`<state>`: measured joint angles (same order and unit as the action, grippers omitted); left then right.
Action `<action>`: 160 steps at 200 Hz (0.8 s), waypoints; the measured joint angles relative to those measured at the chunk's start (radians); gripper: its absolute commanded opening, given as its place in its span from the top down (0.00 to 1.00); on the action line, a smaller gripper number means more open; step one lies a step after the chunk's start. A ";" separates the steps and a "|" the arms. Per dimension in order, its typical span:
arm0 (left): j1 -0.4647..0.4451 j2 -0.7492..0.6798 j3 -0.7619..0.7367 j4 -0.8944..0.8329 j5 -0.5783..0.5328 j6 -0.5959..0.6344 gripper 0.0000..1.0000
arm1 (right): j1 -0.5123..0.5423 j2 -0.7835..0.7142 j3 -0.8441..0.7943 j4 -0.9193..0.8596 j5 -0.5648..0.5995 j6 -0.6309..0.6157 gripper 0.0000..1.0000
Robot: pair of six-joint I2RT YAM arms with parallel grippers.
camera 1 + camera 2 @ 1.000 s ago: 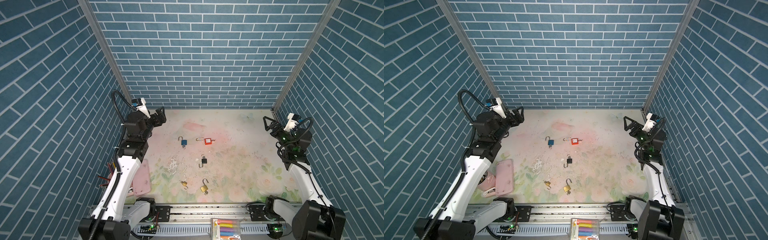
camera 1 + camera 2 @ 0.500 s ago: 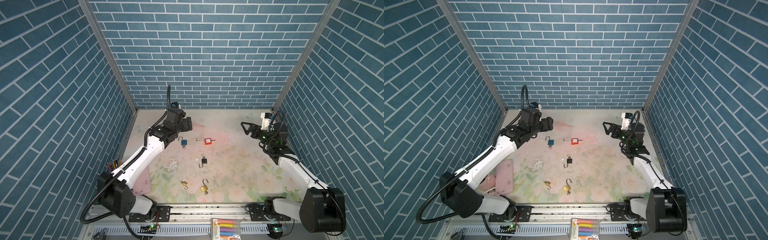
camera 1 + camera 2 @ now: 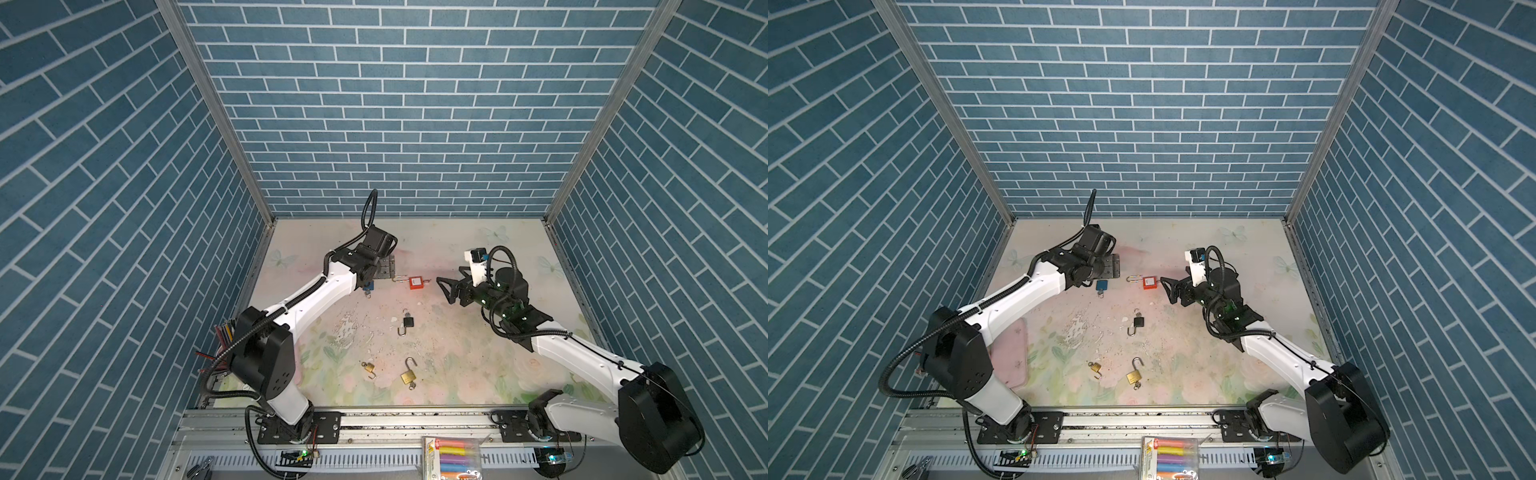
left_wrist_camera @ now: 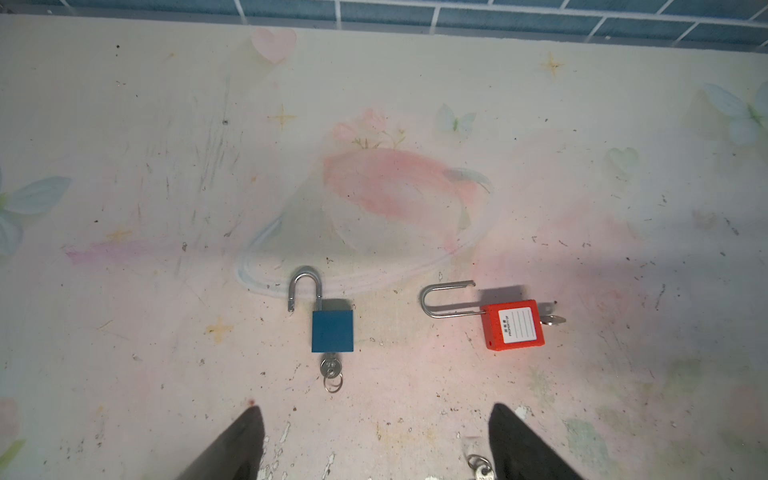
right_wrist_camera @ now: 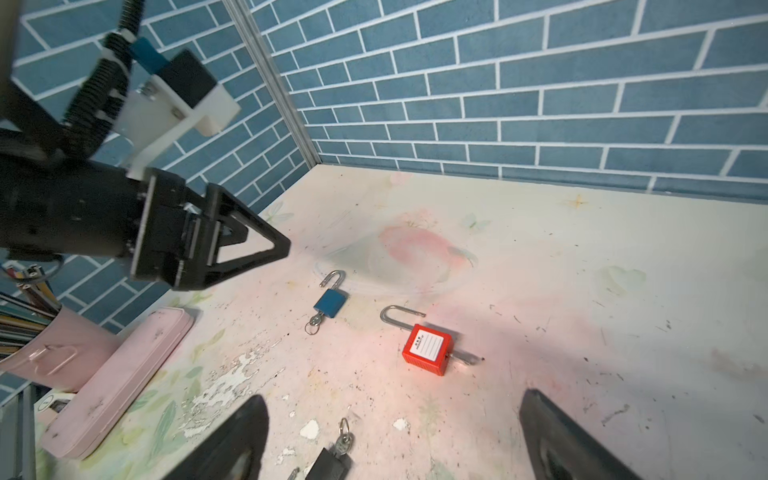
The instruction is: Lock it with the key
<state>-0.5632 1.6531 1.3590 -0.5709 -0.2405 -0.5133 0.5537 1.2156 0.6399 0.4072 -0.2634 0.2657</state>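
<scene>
Nearest the front edge of the flowered table lie two brass padlocks, a small one and a larger one, both with shackles open. Farther in sits a black padlock, also open, its key in the body. Beyond it, the red padlock lies flat with its long shackle swung out and a key in its base. The right gripper has its jaws spread wide and holds nothing. It points at the key end of the red padlock from well above the table, off to its right, not touching. In the right wrist view the lock lies ahead of the gap between the two fingers. Just beside the red one is the blue padlock, shackle open and key in its base. The left gripper hangs over it, jaws wide apart and empty. In the left wrist view both locks lie ahead of its tips, clear of them. Farthest back stands the blue brick wall.
</scene>
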 measured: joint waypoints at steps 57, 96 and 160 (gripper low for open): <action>0.020 0.132 0.000 0.015 0.033 -0.006 0.14 | 0.144 0.116 0.055 -0.002 -0.026 -0.061 0.10; 0.063 0.186 0.000 0.034 0.058 0.000 0.14 | 0.265 0.180 0.053 0.016 0.036 -0.111 0.10; 0.149 0.254 0.000 0.078 0.108 0.035 0.14 | 0.370 0.253 -0.003 0.156 0.133 -0.203 0.10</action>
<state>-0.4141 1.9076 1.3590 -0.4927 -0.1329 -0.4786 0.9237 1.4681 0.6373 0.5632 -0.1303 0.0628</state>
